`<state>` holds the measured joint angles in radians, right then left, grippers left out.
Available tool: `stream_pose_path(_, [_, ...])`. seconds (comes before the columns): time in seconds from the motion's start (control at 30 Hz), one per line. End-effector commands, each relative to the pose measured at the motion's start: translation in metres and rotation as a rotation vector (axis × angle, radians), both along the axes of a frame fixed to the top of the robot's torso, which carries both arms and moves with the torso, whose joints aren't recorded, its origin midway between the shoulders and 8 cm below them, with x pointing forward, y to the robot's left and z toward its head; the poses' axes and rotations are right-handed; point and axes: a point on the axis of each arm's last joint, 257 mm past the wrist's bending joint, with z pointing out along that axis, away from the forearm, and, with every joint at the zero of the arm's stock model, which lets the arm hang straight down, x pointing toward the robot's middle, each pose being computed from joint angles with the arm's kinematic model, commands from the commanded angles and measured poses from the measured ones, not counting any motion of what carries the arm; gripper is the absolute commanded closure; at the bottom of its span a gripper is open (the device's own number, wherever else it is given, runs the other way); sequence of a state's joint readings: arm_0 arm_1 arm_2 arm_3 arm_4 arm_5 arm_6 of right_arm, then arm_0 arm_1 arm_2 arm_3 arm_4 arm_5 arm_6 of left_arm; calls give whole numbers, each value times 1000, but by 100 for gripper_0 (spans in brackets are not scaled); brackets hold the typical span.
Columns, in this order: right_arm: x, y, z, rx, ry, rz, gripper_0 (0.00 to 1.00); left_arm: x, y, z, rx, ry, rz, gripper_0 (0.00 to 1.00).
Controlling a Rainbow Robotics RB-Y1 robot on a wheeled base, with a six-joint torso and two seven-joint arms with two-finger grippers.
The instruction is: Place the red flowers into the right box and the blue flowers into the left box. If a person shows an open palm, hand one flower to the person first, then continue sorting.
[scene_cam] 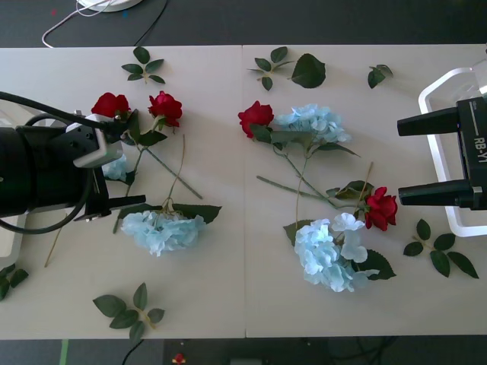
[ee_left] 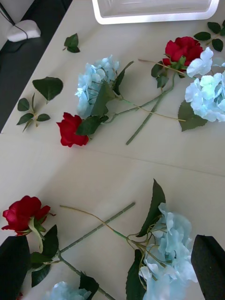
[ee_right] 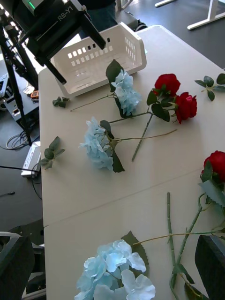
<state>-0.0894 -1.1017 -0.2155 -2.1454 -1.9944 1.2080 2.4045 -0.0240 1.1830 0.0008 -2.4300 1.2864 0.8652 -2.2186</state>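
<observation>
Left claw (scene_cam: 131,167): released, black fingers spread and gripping nothing, poised over the left part of the worktop (scene_cam: 228,304), above a half-hidden pale-blue hydrangea (scene_cam: 116,169) and just beside the left pair of roses.
Right claw (scene_cam: 407,161): released, its two black fingers held wide apart, nothing between them, in front of the lattice basket and near the rose by the centre seam's right cluster.
Red flowers: four roses, all lying on the worktop, none in a box. Two lie left of the centre seam, heads close together (scene_cam: 111,104) (scene_cam: 166,107); one lies just right of the seam (scene_cam: 256,116), touching a hydrangea's leaves; the fourth (scene_cam: 381,208) lies farther right of the seam, nearest the right claw.
Blue flowers: four hydrangeas, all on the worktop. Left of the seam, one under the left claw and one (scene_cam: 162,230) nearer the front edge. Right of the seam, one (scene_cam: 312,122) beside the third rose and one large head (scene_cam: 332,255) touching the fourth rose's leaves.
Right box: white basket with a thick rounded rim (scene_cam: 437,163), at the worktop's right end behind the right claw; no flowers visible in it.
Left box: white tray (ee_right: 101,58) at the worktop's left end, beyond the left arm; no flowers visible in it.
Loose leaf sprigs: scattered on the worktop, for example near the back edge (scene_cam: 143,67) and the front edge (scene_cam: 129,308).
</observation>
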Motion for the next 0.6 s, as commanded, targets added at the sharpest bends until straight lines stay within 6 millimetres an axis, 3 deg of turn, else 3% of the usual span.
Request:
stream_pose_path(0.03, [-9, 8, 0, 11, -15, 36, 0, -20, -6, -29, -33, 96, -2, 0])
stream_pose_path(0.13, [-9, 8, 0, 11, -15, 36, 0, -19, -2, -24, -17, 85, 0, 0])
stream_pose_path(0.17, [-13, 5, -14, 3, 27, 32, 0, -18, 0, -20, -5, 79, 1, 0])
stream_pose_path(0.4, [-14, -4, -17, -28, 40, 24, 0, -9, 17, 3, 35, 105, 67, 0])
stream_pose_path(0.6, [-13, -9, -19, -34, 67, 6, 0, 5, 39, 21, -20, 213, 229, 0])
